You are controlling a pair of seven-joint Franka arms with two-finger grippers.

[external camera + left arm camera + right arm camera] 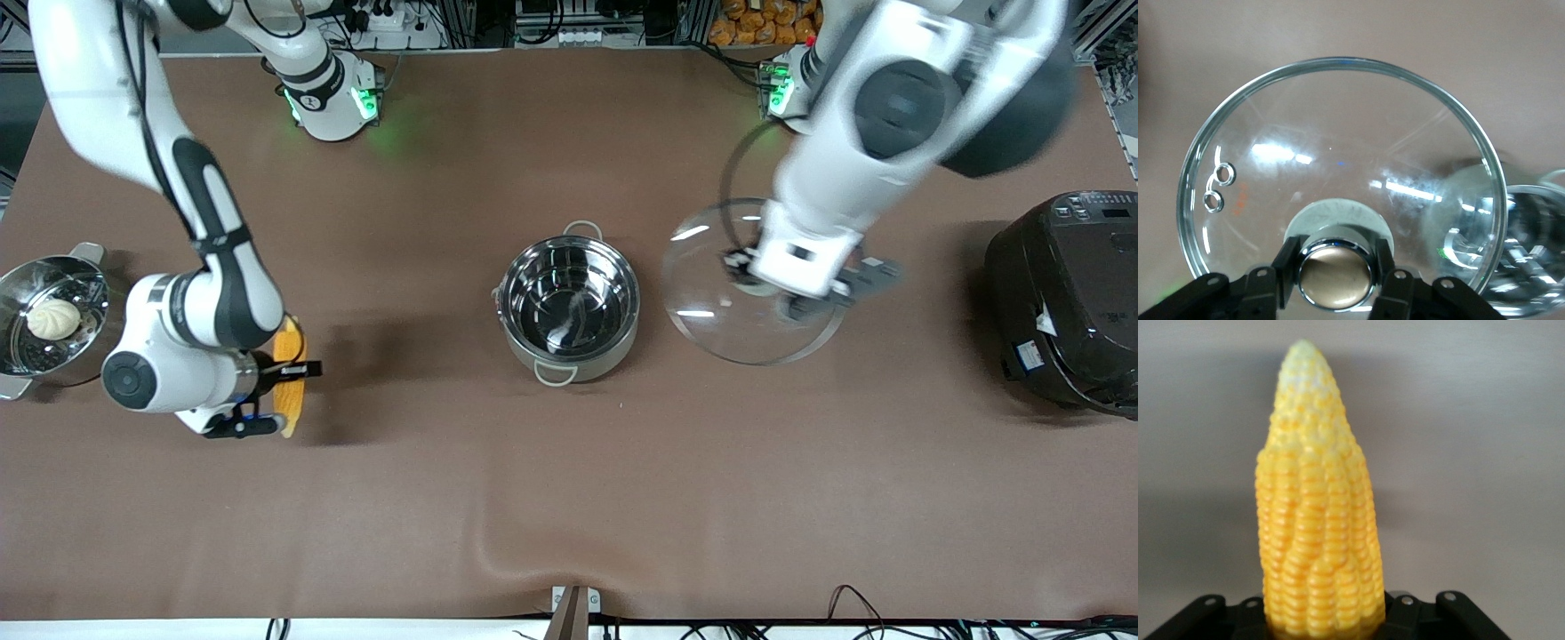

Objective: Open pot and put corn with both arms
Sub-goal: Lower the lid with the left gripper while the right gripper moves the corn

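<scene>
The steel pot [569,302] stands open and empty at the table's middle; its rim also shows in the left wrist view [1531,267]. My left gripper [782,298] is shut on the brass-coloured knob [1336,277] of the clear glass lid [711,267], holding it tilted over the table beside the pot, toward the left arm's end. The lid fills the left wrist view [1338,153]. My right gripper [283,384] is shut on the yellow corn [289,356], over the table between the steamer pot and the pot. In the right wrist view the corn [1315,520] stands out from the gripper [1321,620].
A steel steamer pot with a white bun [53,316] stands at the right arm's end of the table. A big black rice cooker [1067,302] stands at the left arm's end. The brown cloth has a fold [498,551] near the front edge.
</scene>
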